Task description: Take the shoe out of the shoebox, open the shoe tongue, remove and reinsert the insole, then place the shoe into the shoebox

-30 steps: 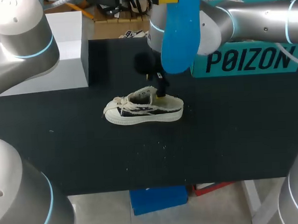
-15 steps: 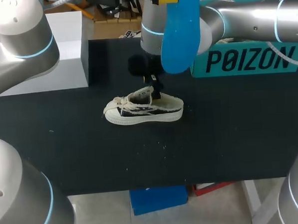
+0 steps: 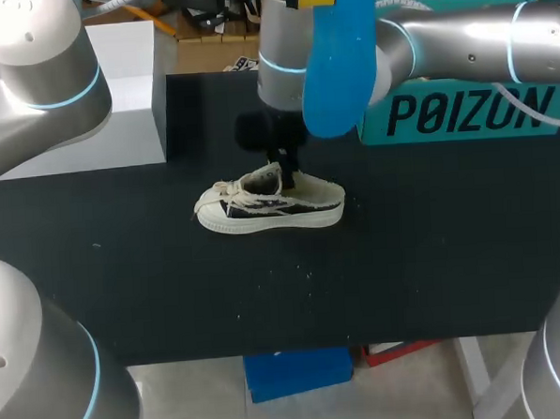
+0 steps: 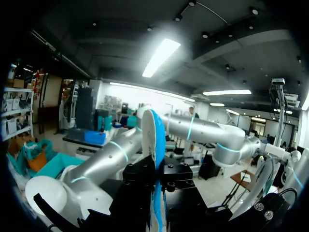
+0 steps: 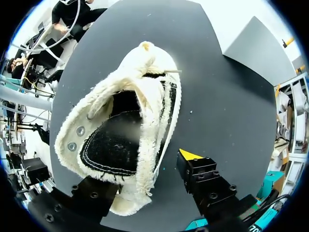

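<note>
the cream frayed canvas shoe (image 3: 271, 208) sits mid-frame on the black bench (image 3: 433, 258), already unboxed. our left claw (image 4: 157, 176) is clamped on the blue foam insole (image 3: 336, 66), upper middle. our right claw (image 3: 288, 174) gapes astride the shoe's collar, gripping nothing. we judge reinserting and boxing remain.

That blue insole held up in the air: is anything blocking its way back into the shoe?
Partly. The right gripper stands at the shoe's opening, one finger outside the side wall, so it crowds the entry for the insole held by the left gripper. The shoe's inside looks empty.
</note>
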